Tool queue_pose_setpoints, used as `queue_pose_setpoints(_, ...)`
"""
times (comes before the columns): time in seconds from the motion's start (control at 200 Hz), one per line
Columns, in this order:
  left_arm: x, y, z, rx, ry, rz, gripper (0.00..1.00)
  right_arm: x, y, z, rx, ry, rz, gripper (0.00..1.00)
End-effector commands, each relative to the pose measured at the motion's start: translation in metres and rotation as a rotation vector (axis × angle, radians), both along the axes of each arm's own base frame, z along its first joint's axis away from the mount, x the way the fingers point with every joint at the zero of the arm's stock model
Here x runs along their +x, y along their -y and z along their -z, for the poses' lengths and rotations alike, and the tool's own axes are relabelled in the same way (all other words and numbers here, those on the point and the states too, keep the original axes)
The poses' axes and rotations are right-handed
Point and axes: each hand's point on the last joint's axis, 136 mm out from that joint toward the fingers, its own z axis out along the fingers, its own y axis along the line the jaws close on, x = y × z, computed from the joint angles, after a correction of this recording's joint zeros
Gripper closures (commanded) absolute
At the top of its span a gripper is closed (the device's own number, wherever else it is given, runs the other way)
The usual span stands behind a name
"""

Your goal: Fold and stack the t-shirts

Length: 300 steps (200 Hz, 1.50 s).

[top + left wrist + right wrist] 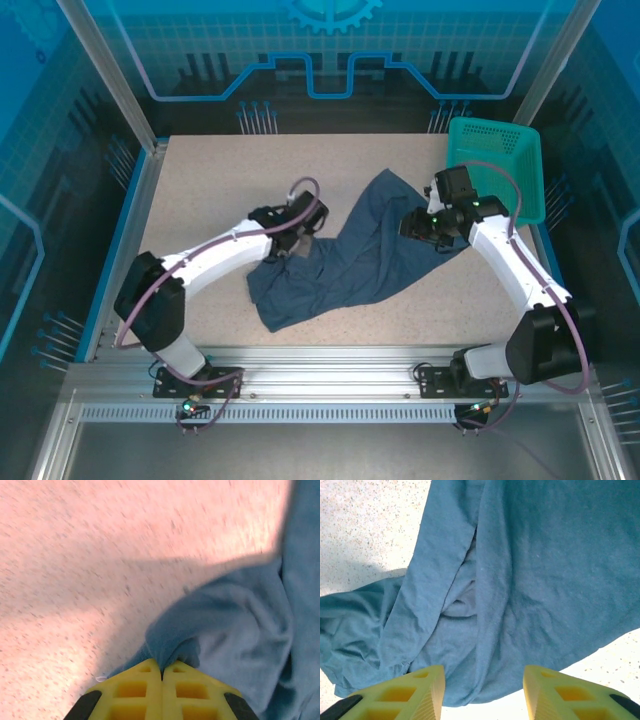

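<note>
The left arm point(215, 250) reaches inward, left gripper point(161, 667) pinched on a fold of the crumpled slate-blue t-shirt point(345, 262); right gripper point(484, 685) gapes empty above it

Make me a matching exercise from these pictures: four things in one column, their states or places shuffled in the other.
Things:
1 left gripper
2 right gripper
3 t-shirt
4 basket

States or places:
A at the far right corner
B open above the t-shirt
C shut on a fold of the t-shirt
D lying rumpled in the middle

Pairs: 1-C, 2-B, 3-D, 4-A
</note>
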Motion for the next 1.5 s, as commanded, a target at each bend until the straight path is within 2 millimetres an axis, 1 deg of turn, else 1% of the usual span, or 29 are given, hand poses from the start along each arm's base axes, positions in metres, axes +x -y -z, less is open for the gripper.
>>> queue_pose_setpoints(0.0, 0.017, -0.003, -0.032, -0.082, 0.048, -0.025, 1.0, 0.007, -0.003, 0.001, 0.024, 0.001, -0.006, 0.56)
queue_pose_setpoints(0.08, 0.036, -0.009, -0.051, -0.14, 0.088, -0.061, 1.0, 0.011, -0.005, 0.002, 0.019, -0.001, -0.015, 0.56)
queue_pose_setpoints(0.125, 0.047, -0.017, -0.059, -0.172, 0.102, -0.101, 1.0, 0.013, -0.005, 0.003, 0.013, -0.004, -0.017, 0.57)
queue_pose_setpoints(0.24, 0.078, -0.044, -0.067, -0.253, 0.107, -0.222, 1.0, 0.016, -0.008, 0.007, 0.012, -0.023, -0.029, 0.57)
queue_pose_setpoints(0.31, 0.101, -0.065, -0.067, -0.285, 0.109, -0.287, 1.0, 0.018, -0.012, 0.01, 0.015, -0.037, -0.039, 0.57)
queue_pose_setpoints(0.38, 0.124, -0.089, -0.056, -0.315, 0.063, -0.384, 1.0, 0.019, -0.015, 0.013, 0.008, -0.048, -0.049, 0.57)
queue_pose_setpoints(0.455, 0.153, -0.11, -0.042, -0.362, 0.055, -0.444, 1.0, 0.019, -0.018, 0.018, 0.001, -0.065, -0.056, 0.57)
queue_pose_setpoints(0.52, 0.18, -0.125, -0.042, -0.428, 0.091, -0.463, 1.0, 0.021, -0.02, 0.021, 0.001, -0.079, -0.055, 0.58)
queue_pose_setpoints(0.53, 0.184, -0.126, -0.044, -0.441, 0.1, -0.463, 0.98, 0.021, -0.02, 0.022, 0.0, -0.082, -0.056, 0.57)
queue_pose_setpoints(0.555, 0.193, -0.13, -0.047, -0.461, 0.117, -0.462, 0.86, 0.021, -0.021, 0.023, -0.001, -0.085, -0.06, 0.57)
queue_pose_setpoints(0.585, 0.199, -0.133, -0.054, -0.462, 0.135, -0.461, 0.65, 0.021, -0.023, 0.025, -0.004, -0.094, -0.065, 0.57)
queue_pose_setpoints(0.6, 0.2, -0.134, -0.057, -0.453, 0.141, -0.461, 0.58, 0.02, -0.023, 0.027, -0.008, -0.099, -0.067, 0.57)
queue_pose_setpoints(0.615, 0.2, -0.135, -0.06, -0.441, 0.146, -0.457, 0.54, 0.02, -0.023, 0.028, -0.012, -0.106, -0.067, 0.57)
queue_pose_setpoints(0.645, 0.198, -0.135, -0.066, -0.421, 0.149, -0.452, 0.47, 0.019, -0.023, 0.032, -0.024, -0.12, -0.07, 0.57)
queue_pose_setpoints(0.665, 0.194, -0.134, -0.067, -0.409, 0.142, -0.452, 0.44, 0.018, -0.023, 0.035, -0.029, -0.127, -0.068, 0.57)
queue_pose_setpoints(0.695, 0.184, -0.133, -0.068, -0.386, 0.132, -0.455, 0.43, 0.017, -0.022, 0.038, -0.035, -0.137, -0.065, 0.57)
queue_pose_setpoints(0.735, 0.165, -0.136, -0.061, -0.348, 0.102, -0.488, 0.43, 0.015, -0.021, 0.044, -0.041, -0.155, -0.056, 0.55)
queue_pose_setpoints(0.775, 0.136, -0.144, -0.047, -0.319, 0.047, -0.568, 0.44, 0.012, -0.018, 0.049, -0.053, -0.175, -0.042, 0.54)
queue_pose_setpoints(0.835, 0.085, -0.16, -0.021, -0.294, -0.055, -0.709, 0.45, 0.01, -0.016, 0.058, -0.055, -0.204, -0.028, 0.53)
queue_pose_setpoints(0.89, 0.043, -0.171, 0.002, -0.298, -0.116, -0.806, 0.46, 0.01, -0.015, 0.064, -0.051, -0.217, -0.015, 0.51)
queue_pose_setpoints(0.925, 0.023, -0.174, 0.016, -0.333, -0.142, -0.841, 0.45, 0.011, -0.013, 0.067, -0.056, -0.225, -0.002, 0.5)
queue_pose_setpoints(0.995, -0.002, -0.18, 0.038, -0.414, -0.185, -0.888, 0.44, 0.015, -0.009, 0.072, -0.068, -0.234, 0.013, 0.47)
queue_pose_setpoints(1.07, -0.015, -0.192, 0.057, -0.478, -0.233, -0.942, 0.43, 0.018, -0.002, 0.083, -0.069, -0.262, 0.041, 0.45)
queue_pose_setpoints(1.11, -0.017, -0.198, 0.066, -0.504, -0.253, -0.972, 0.42, 0.019, 0.002, 0.091, -0.064, -0.284, 0.056, 0.45)
queue_pose_setpoints(1.165, -0.015, -0.204, 0.075, -0.536, -0.272, -0.994, 0.42, 0.019, 0.008, 0.101, -0.076, -0.314, 0.073, 0.45)
queue_pose_setpoints(1.215, -0.009, -0.207, 0.08, -0.552, -0.269, -0.996, 0.42, 0.021, 0.012, 0.109, -0.081, -0.327, 0.081, 0.45)
queue_pose_setpoints(1.321, 0.003, -0.207, 0.089, -0.566, -0.272, -0.991, 0.43, 0.023, 0.018, 0.118, -0.095, -0.346, 0.089, 0.45)
queue_pose_setpoints(1.496, -0.006, -0.213, 0.106, -0.487, -0.333, -1.0, 0.48, 0.022, 0.028, 0.127, -0.141, -0.382, 0.117, 0.44)
